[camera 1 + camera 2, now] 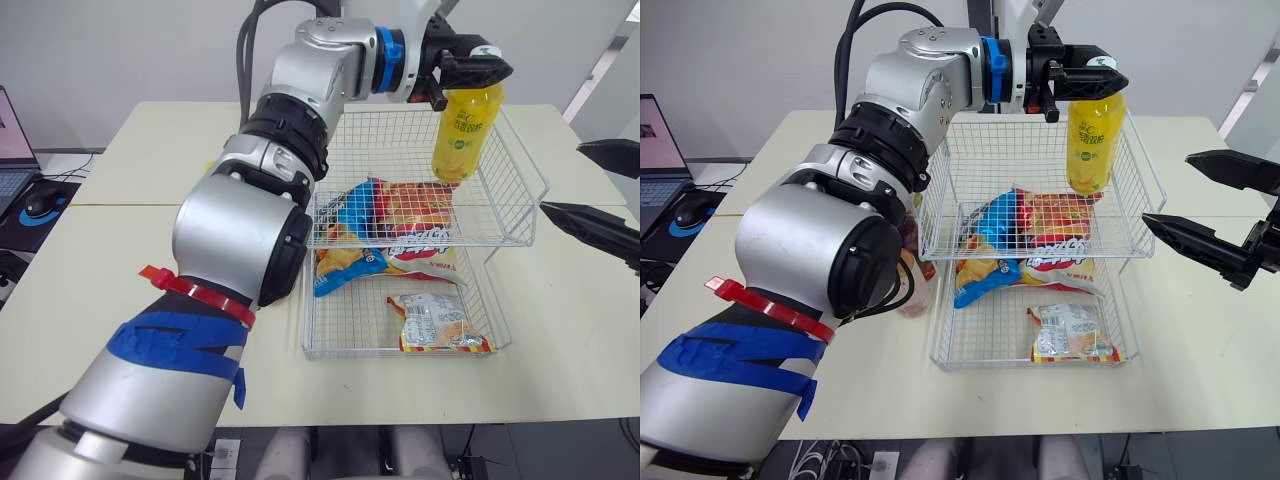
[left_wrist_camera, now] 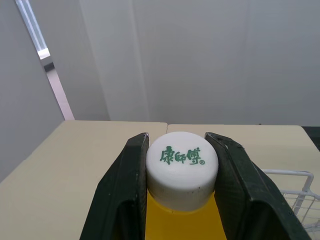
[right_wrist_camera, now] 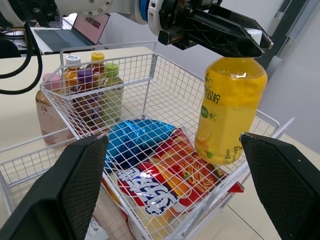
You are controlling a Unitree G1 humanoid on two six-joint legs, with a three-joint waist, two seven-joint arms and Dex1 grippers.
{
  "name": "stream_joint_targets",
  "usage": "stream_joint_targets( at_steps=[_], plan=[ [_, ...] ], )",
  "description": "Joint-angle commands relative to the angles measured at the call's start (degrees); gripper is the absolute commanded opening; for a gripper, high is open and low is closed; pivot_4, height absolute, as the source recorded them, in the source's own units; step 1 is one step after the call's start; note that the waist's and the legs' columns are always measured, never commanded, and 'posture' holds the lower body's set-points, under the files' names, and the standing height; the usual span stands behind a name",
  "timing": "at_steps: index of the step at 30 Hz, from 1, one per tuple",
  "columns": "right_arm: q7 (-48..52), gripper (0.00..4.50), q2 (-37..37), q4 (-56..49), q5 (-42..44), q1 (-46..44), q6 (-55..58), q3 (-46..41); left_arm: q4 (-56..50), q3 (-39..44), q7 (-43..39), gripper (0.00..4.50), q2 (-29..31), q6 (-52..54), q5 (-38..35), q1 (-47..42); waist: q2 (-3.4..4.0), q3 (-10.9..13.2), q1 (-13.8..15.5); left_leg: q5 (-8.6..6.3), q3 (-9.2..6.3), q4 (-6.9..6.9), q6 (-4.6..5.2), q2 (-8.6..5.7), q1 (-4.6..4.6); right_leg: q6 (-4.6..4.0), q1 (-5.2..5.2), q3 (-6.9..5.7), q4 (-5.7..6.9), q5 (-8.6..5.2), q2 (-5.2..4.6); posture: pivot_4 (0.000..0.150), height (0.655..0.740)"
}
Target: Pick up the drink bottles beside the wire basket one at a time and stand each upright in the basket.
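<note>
Upright, gripped bottle overhangs the basket's snack bags.

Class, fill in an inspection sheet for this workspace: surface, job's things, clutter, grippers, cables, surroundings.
Surface: beige table, with a seam running across it.
Job's things: yellow bottle upright, held by its cap in the wire basket upper tier; more bottles stand outside the basket's left side.
Clutter: snack bags in the lower tier.
Grippers: left gripper shut on the bottle cap; right gripper open, to the right of the basket.
Cables: black cables rise at the table's far side.
Surroundings: laptop and mouse on a side desk, left.
</note>
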Motion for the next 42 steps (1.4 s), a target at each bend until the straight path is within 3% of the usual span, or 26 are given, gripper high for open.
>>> stream_joint_targets(
  at_steps=[1,5,6,16,23,30,42],
  plan=[
    [-0.61,4.5,-0.5,-0.88,0.42,0.0,-1.45,-2.72,-0.79,1.06,-2.02,2.97,0.05,0.54,0.76,-2.66,0.0,0.0,-0.02,0.0,0.0,0.0,0.0,0.0,0.0,0.0,0.0,0.0,0.01,0.0,0.0,0.15,0.74],
    [-0.8,4.5,-0.64,-0.51,0.27,-0.19,-1.93,-2.34,-1.1,2.03,-3.91,4.31,1.31,1.15,0.93,-3.39,0.0,0.0,-0.03,0.0,0.01,0.0,0.0,0.0,0.01,0.0,0.0,0.0,0.02,0.0,0.0,0.15,0.74],
    [-0.84,4.5,-0.69,-0.36,0.14,-0.34,-2.19,-2.13,-1.18,2.31,-4.27,4.48,1.57,1.3,0.84,-3.58,0.0,0.0,-0.03,0.0,0.01,0.0,0.0,0.0,0.01,0.0,0.0,0.0,0.02,0.0,0.0,0.15,0.74],
    [-0.53,4.5,-1.34,1.03,-1.54,-1.26,-4.6,0.3,-3.62,4.52,-8.37,4.48,7.74,4.16,0.0,-4.19,0.0,0.0,-0.12,0.0,0.03,0.06,0.0,0.0,0.09,0.01,0.0,0.03,0.24,-0.01,0.0,0.15,0.74],
    [-0.35,4.5,-2.2,2.51,-2.14,-2.94,-6.11,2.18,-10.06,3.14,-16.99,4.48,14.51,10.43,-0.04,-1.75,0.01,0.0,-0.25,0.01,0.04,0.06,-0.01,0.01,0.12,0.0,-0.01,0.05,0.3,-0.01,0.02,0.15,0.74],
    [-0.04,4.5,-2.64,4.58,-3.32,-5.07,-7.72,4.09,-25.68,1.64,-20.45,4.48,21.86,19.54,-1.26,5.6,0.02,-0.01,-0.24,0.01,0.06,0.09,-0.02,0.03,0.16,0.0,-0.01,0.1,0.36,-0.01,0.02,0.15,0.74],
    [2.74,4.5,-3.25,8.73,-4.5,-11.28,-10.31,10.49,-55.49,8.31,-9.54,4.48,40.3,37.63,-7.7,24.23,0.03,-0.01,-0.36,0.01,0.07,0.05,-0.02,0.08,0.48,-0.02,-0.03,0.53,0.53,-0.02,0.06,0.15,0.74]
  ],
)
